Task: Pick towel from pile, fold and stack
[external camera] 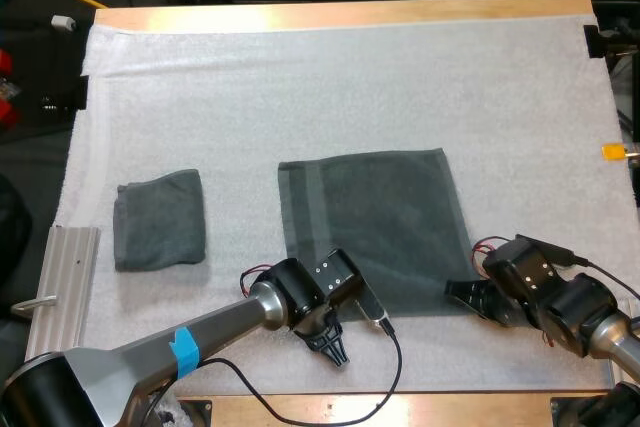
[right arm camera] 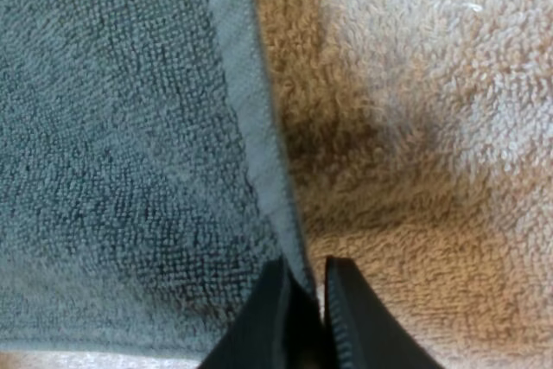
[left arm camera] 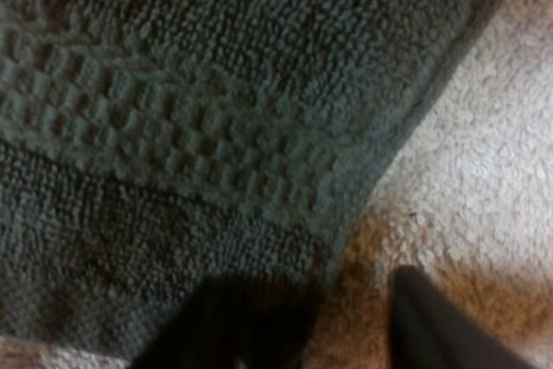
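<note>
Left tool [left arm camera: 313,281]: fingers spread, straddling lower-left corner of flat towel [external camera: 370,227], frame centre. Right tool [right arm camera: 305,264]: pinching its lower-right hem. Folded towel [external camera: 160,219], frame left, on mat [external camera: 300,77]: done. Judged: first fold not begun; stacking remains.

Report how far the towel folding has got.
Done: one folded towel lies on the left of the white mat, and a second towel is spread flat. In hand: the right gripper pinches its near right edge; the left gripper stands open astride its near left edge. Left: folding it and stacking it on the folded one.
</note>
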`<state>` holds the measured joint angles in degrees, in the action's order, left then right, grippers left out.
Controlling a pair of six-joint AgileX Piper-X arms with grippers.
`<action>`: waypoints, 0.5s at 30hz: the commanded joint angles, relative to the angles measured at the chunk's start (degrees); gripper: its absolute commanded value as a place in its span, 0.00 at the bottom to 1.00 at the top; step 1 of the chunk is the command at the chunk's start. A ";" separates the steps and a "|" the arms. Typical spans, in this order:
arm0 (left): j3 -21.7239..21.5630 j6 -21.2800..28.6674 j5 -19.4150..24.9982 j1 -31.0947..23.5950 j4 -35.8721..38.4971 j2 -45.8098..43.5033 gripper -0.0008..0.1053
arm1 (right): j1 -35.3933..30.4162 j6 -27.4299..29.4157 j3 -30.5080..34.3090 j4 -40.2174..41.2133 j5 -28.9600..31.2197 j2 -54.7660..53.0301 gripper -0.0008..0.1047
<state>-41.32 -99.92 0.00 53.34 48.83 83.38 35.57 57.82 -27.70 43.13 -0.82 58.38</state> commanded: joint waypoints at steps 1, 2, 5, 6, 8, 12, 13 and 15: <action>-0.36 -0.51 0.61 0.00 -0.64 -0.14 0.26 | -0.04 0.51 -0.14 0.91 0.16 -0.30 0.01; -0.36 -0.51 0.61 0.00 -0.93 -0.14 0.24 | -0.04 0.51 -0.14 0.91 0.16 -0.30 0.01; -0.36 -0.99 2.61 0.00 -1.21 -0.14 0.26 | -0.04 0.51 -0.14 0.91 0.16 -0.30 0.01; -0.36 -1.34 3.44 0.00 -1.05 -0.14 0.27 | -0.04 0.51 -0.14 0.91 0.16 -0.30 0.01; -0.36 -1.66 6.24 0.00 -0.07 -0.14 0.33 | -0.04 0.51 -0.14 0.91 0.16 -0.30 0.01; -0.36 -1.66 7.26 0.00 1.72 -0.14 0.41 | -0.04 0.51 -0.14 0.91 0.16 -0.30 0.01; -0.36 -1.66 7.08 0.00 1.87 -0.14 0.41 | -0.04 0.51 -0.14 0.91 0.16 -0.30 0.01; -0.36 -1.66 6.67 0.00 1.91 -0.14 0.41 | -0.04 0.51 -0.14 0.91 0.16 -0.30 0.01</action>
<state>-41.32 -100.73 6.07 53.34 50.30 83.38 35.57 57.82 -27.70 43.13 -0.82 58.38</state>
